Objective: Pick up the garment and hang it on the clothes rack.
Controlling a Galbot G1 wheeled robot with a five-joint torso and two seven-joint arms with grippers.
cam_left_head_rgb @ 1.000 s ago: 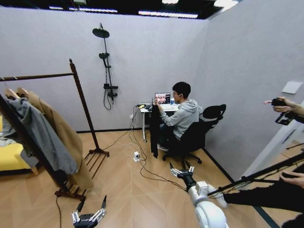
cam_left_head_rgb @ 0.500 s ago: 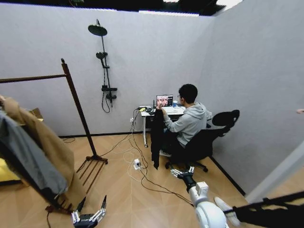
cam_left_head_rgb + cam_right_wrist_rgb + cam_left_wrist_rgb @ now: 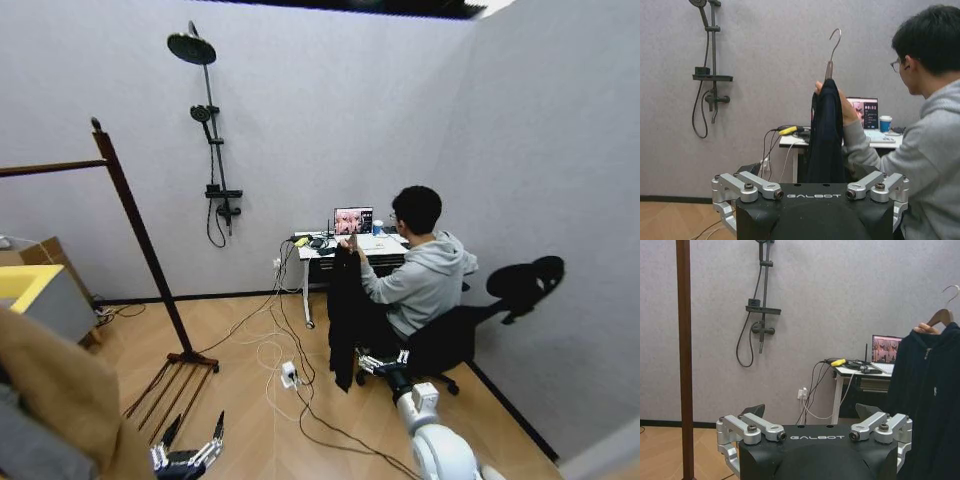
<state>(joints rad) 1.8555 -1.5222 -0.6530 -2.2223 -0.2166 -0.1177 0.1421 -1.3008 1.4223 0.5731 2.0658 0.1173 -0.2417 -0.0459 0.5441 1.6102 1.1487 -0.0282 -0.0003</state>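
The garment (image 3: 345, 320) is a long black jacket on a hanger with a metal hook (image 3: 835, 40). A seated person's hand (image 3: 846, 111) holds it up beside the desk. It also shows in the left wrist view as the garment (image 3: 927, 400) and in the right wrist view as the garment (image 3: 826, 135). The clothes rack (image 3: 135, 240) stands at the left, its reddish-brown post (image 3: 684, 360) close to my left arm. My left gripper (image 3: 193, 432) hangs low and open, holding nothing. My right gripper (image 3: 382, 358) is open and points at the garment from a short way off.
A black shower pole (image 3: 210, 130) is fixed to the back wall. A desk (image 3: 330, 245) carries a laptop (image 3: 352, 221), and cables with a power strip (image 3: 288, 376) lie on the floor. A tan coat (image 3: 50, 400) hangs at the lower left. The person sits in an office chair (image 3: 450, 345).
The whole picture has shifted: the camera has come closer to the desk, so the person and garment look larger and the rack has slid left. Both grippers keep the same open pose.
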